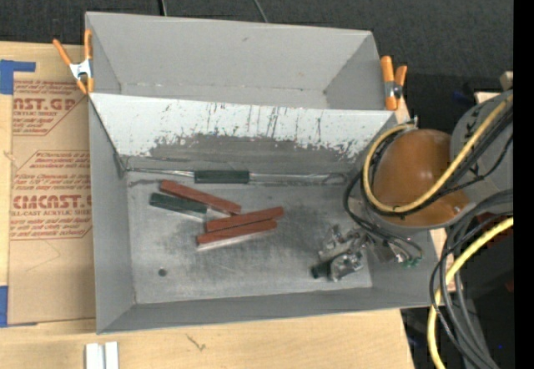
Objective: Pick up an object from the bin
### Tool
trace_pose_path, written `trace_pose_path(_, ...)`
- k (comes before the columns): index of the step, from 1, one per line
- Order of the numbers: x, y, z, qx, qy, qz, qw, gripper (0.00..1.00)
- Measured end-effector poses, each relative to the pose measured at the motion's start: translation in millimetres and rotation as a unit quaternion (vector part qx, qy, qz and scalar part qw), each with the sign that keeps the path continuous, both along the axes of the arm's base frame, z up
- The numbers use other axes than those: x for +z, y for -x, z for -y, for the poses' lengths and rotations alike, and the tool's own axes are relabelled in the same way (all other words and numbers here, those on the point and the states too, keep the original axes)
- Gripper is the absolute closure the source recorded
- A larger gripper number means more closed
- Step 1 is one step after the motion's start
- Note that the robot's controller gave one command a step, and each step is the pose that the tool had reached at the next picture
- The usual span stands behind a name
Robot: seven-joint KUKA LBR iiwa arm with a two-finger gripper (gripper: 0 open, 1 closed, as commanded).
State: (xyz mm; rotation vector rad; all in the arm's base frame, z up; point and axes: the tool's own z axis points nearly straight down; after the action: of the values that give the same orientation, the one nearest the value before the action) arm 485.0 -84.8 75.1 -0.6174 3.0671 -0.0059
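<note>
The gripper (pixel 340 260) sits low in the lower right corner of the grey bin (pixel 250 67), close over the scuffed floor. The orange wrist cover (pixel 413 175) and looped cables (pixel 471 142) bulk above it at the right of the frame. Whether it is open or closed I cannot tell from here. The things nearest to it are two reddish-brown sticks (pixel 244 219), flat and narrow. They lie side by side, touching, and slant slightly up to the right near the middle of the floor, to the left of the gripper and clear of it. Further left a third reddish-brown stick (pixel 198 196) slants the other way, with a dark green stick (pixel 177 204) just beside it. A dark green bar (pixel 221 177) lies along the foot of the back wall.
</note>
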Motion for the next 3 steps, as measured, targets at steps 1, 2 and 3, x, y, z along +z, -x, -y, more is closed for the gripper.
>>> trace_pose_path(1, 0, 0.0, 0, 0.0, 0.0, 0.0, 1.0, 1.0)
trace_pose_path(2, 2, 0.7, 0, 0.004, 0.0, -0.001, 1.0, 1.0)
trace_pose_path(3, 11, -29.7, 15, 0.024, 0.0, -0.0026, 0.9997, 1.0)
